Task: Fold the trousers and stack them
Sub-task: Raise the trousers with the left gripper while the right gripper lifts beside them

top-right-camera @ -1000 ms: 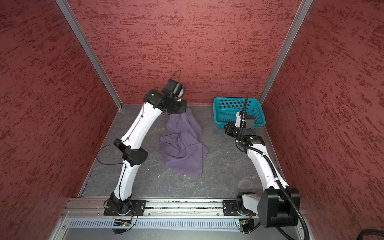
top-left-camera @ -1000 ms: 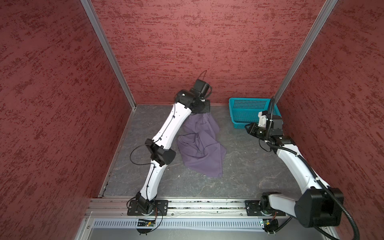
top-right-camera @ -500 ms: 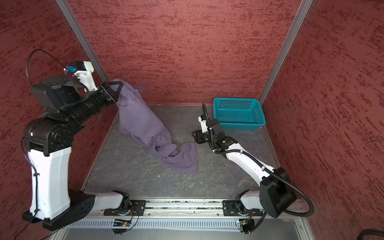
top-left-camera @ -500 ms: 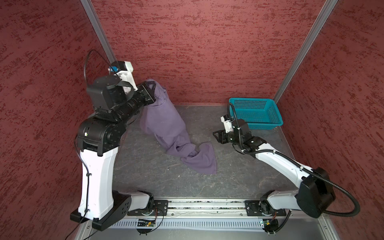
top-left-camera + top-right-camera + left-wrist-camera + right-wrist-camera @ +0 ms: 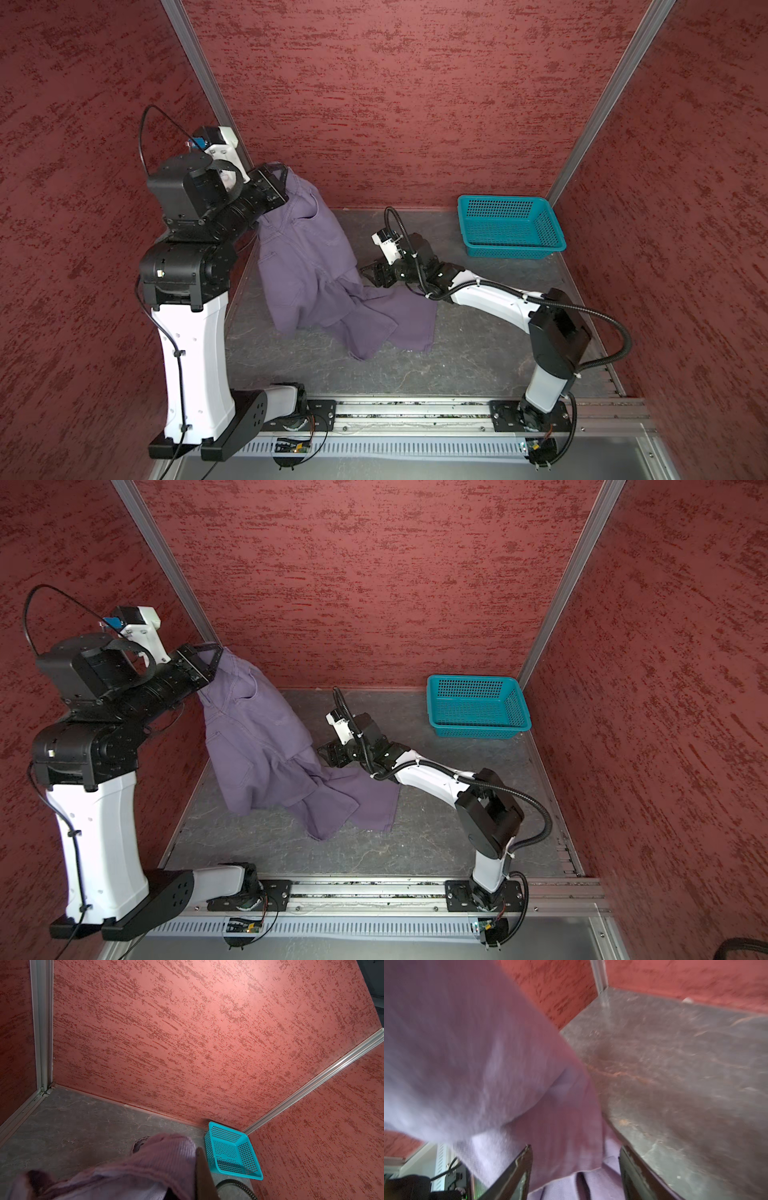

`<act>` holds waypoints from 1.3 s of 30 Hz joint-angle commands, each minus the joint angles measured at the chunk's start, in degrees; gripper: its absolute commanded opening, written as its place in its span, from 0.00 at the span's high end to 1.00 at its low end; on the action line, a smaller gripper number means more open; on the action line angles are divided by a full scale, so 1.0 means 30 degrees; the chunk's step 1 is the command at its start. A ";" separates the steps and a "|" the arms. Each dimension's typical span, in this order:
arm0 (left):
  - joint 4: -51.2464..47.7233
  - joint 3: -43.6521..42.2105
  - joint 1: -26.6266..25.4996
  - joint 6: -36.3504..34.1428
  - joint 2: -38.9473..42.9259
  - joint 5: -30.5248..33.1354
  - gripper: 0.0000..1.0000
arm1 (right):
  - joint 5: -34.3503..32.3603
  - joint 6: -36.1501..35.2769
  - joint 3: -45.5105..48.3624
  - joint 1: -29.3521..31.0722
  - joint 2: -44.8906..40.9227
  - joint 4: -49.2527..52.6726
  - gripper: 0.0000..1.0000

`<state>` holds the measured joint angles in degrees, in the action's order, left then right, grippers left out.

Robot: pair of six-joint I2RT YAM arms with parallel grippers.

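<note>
Red, rough-textured walls (image 5: pixel 395 104) close off a grey marbled desk (image 5: pixel 478 345) on three sides, and a teal basket (image 5: pixel 511 226) sits in the upper right corner of the desk against the back wall, well apart from everything else.

In both top views the left hand (image 5: pixel 286 176) is raised high at the upper left of the frame, near the corner post (image 5: pixel 208 83). It is pressed together on the top edge of the trousers (image 5: pixel 307 266). The purple cloth hangs down from that pinch in a broad sheet. Its lower part lies crumpled on the desk around the middle of the frame, with one leg spread out toward the right.

The right hand (image 5: pixel 371 275) reaches in low from the right and sits just beside the right edge of the hanging cloth, above the part that lies flat.

In the right wrist view its fingers (image 5: pixel 519 1172) stand spread wide, with purple cloth between and in front of them but not clamped. That view is blurred.

The left wrist view shows a bunched fold of the trousers (image 5: pixel 149 1167) at the lower edge of the frame. The basket (image 5: pixel 232 1155) is beyond it in the corner.
</note>
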<state>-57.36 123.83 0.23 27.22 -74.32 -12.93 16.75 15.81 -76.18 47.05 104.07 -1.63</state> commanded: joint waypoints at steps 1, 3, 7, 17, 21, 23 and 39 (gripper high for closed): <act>0.1717 0.0228 0.1010 0.0762 0.0166 -0.2322 1.00 | 0.0718 0.0799 0.0579 0.0393 0.0899 -0.0686 0.32; 0.2209 0.0095 0.1685 0.1308 0.0141 -0.3348 1.00 | 0.0995 0.1049 0.0891 0.0502 0.1330 -0.0774 0.32; 0.3373 -0.0404 0.2898 0.2654 0.0078 -0.5584 1.00 | 0.1095 0.1326 0.0730 0.0638 0.2273 -0.0989 0.32; 0.6572 -0.3166 0.3791 0.5924 -0.0695 -0.9688 1.00 | 0.4828 0.4083 -0.7712 0.0592 0.6008 -0.2235 0.33; 0.7112 -0.3286 0.3790 0.6442 -0.1031 -1.0406 1.00 | 0.6443 0.5370 -1.1889 0.0651 0.7654 -0.1945 0.36; 0.7406 -0.3194 0.3765 0.6671 -0.1165 -1.0637 1.00 | 0.6623 0.5422 -1.3979 0.0528 0.8350 -0.1179 0.56; 0.8825 -0.2329 0.3732 0.7668 -0.3136 -1.2816 1.00 | -0.0469 0.0112 -1.8768 -0.6585 0.3206 0.4027 1.00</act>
<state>-35.92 114.80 11.25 49.41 -82.54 -48.95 21.54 23.81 -130.34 26.11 122.78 9.08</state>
